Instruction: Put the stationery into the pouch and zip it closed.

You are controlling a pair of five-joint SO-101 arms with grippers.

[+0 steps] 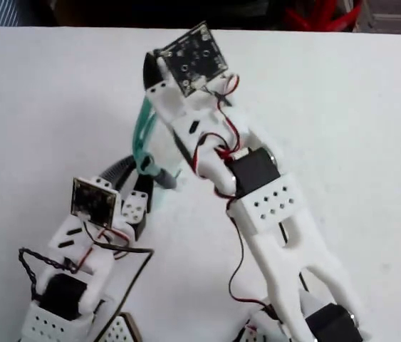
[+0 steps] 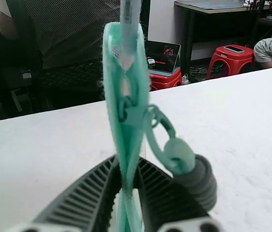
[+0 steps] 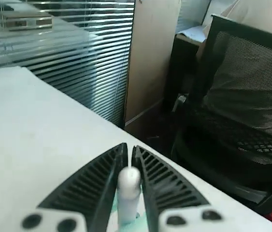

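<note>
Seen from above: teal pouch held on edge, left of centre on the white table, stretched near to far between both arms. Clenched on its near end, the left gripper. Added from the left wrist: zipper pull dangling just beside the ribbed fingers. Clamped tight at the far end, the right gripper. Added from the right wrist: a white pen pinched between the jaws, teal just beneath.

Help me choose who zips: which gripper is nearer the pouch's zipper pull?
Left. The left gripper clamps the pouch edge right beside the zipper pull; the right gripper grips a white pen at the pouch's far end.
</note>
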